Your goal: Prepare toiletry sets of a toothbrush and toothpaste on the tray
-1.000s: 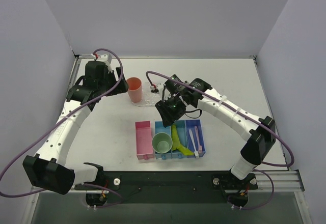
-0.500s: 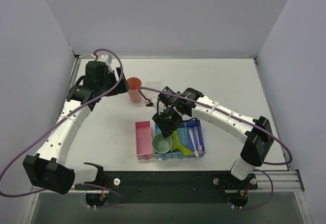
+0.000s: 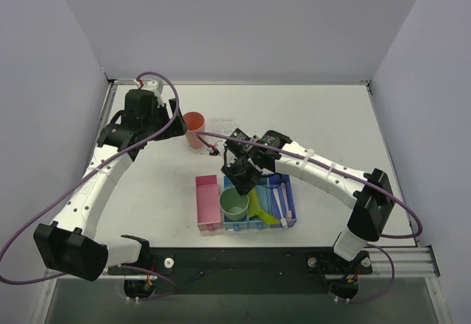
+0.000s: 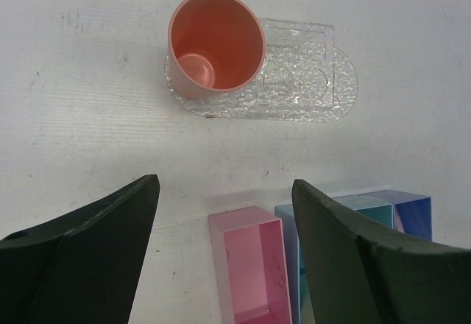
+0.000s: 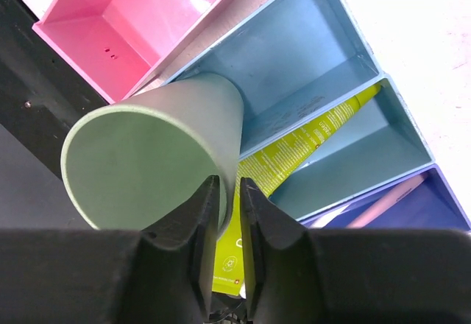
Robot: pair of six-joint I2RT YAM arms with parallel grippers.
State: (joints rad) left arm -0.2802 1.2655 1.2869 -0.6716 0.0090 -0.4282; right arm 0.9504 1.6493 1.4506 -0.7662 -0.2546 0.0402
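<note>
**A:** What is the right gripper [image 5: 228, 191] doing?

**B:** Its two fingers are pinched over the rim of the green cup [image 5: 147, 155], with the cup wall caught between them. The cup sits in the blue bin [image 5: 294, 51].

**A:** And the left gripper [image 4: 224, 184]?

**B:** It hangs with its fingers spread wide and nothing between them. It is well away from the green cup, to the left and toward the back, over bare table.

**A:** Where are the task's things?

**B:** The toothpaste [image 5: 302, 147] lies just right of the green cup in the neighbouring teal compartment, and its wide end runs under the fingers. A toothbrush [image 3: 278, 200] lies further right of the cup, past the tube, in the dark-blue bin [image 5: 419, 206], with a second one alongside. The tray [image 4: 324, 92] lies flat beyond the cup, toward the back and slightly left.

**A:** And the surface and the room?

**B:** The table [image 3: 324, 118] is white and faintly scuffed. Plain pale lilac walls [image 3: 235, 22] close it in on three sides.

**A:** Is there anything else, or anything in the way?

**B:** A pink bin [image 3: 208, 202] sits directly left of the green cup's bin. An orange cup [image 4: 217, 44] stands on the tray's left end, and a clear rack [image 4: 298, 40] is at the tray's back edge. From above, the right arm's wrist hides the far ends of the bins behind the green cup.
</note>
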